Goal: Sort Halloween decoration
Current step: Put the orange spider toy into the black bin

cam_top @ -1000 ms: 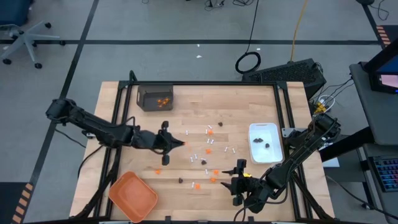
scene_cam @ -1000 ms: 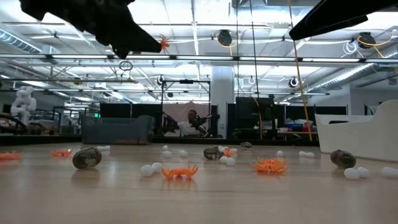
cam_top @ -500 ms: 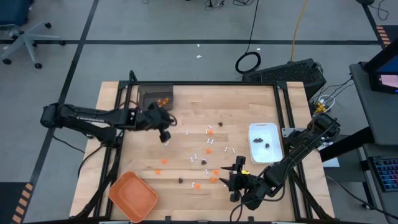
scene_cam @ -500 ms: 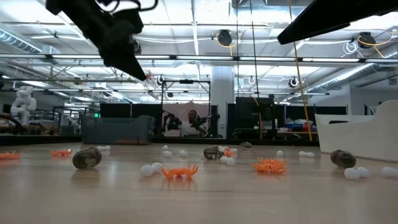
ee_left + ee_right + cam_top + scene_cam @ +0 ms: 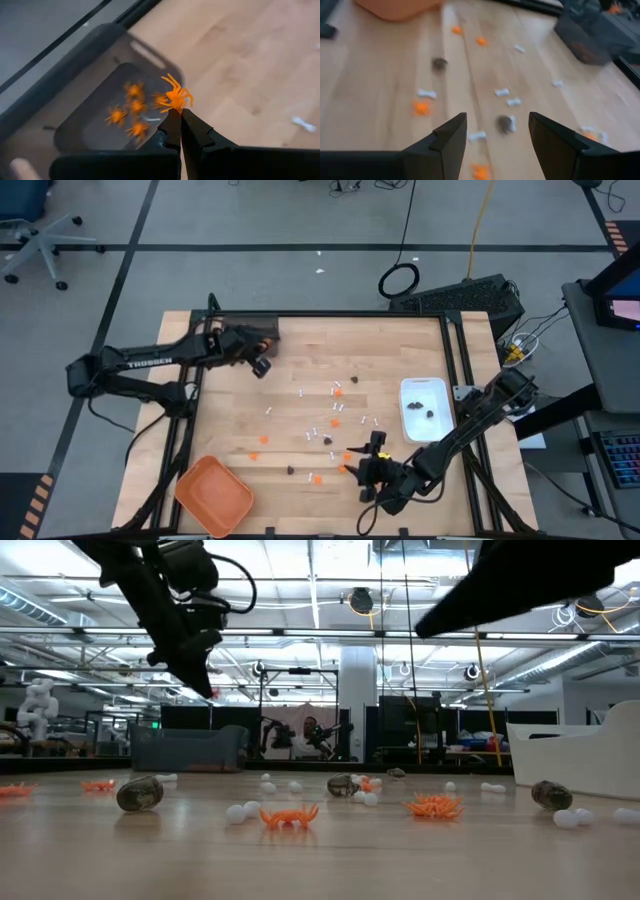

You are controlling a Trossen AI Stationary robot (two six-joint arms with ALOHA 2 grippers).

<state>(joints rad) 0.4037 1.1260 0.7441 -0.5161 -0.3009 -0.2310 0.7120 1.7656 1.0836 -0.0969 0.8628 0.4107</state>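
Observation:
My left gripper (image 5: 262, 366) hangs above the table by the near right corner of a dark grey bin (image 5: 250, 335), shut on an orange spider (image 5: 175, 96). Several orange spiders (image 5: 131, 107) lie inside the bin. Small white sticks (image 5: 337, 407), orange bits (image 5: 316, 477) and dark bits (image 5: 290, 470) lie scattered over the middle of the table. My right gripper (image 5: 366, 456) hovers open over the pieces at the near right; in its wrist view a dark bit (image 5: 506, 123) and white sticks show between the fingers of the right gripper (image 5: 497, 126). My left gripper pinches the orange spider at its lower side (image 5: 175, 106) between the very tips of its two fingers. The fingers slant down toward the bin. The spider stands clear of the table, its legs spread above the fingertips.
A white rectangular dish (image 5: 427, 408) with a few dark bits stands at the right. An orange tray (image 5: 213, 495) sits at the near left corner. A black frame (image 5: 450, 340) runs along the table's edges. Bare wood lies at the far middle.
My left gripper has swung from the table's middle toward the far left, to the dark bin, turning as it went and keeping the orange spider pinched and clear of the table. My right gripper has crept a little toward the left and down, still open.

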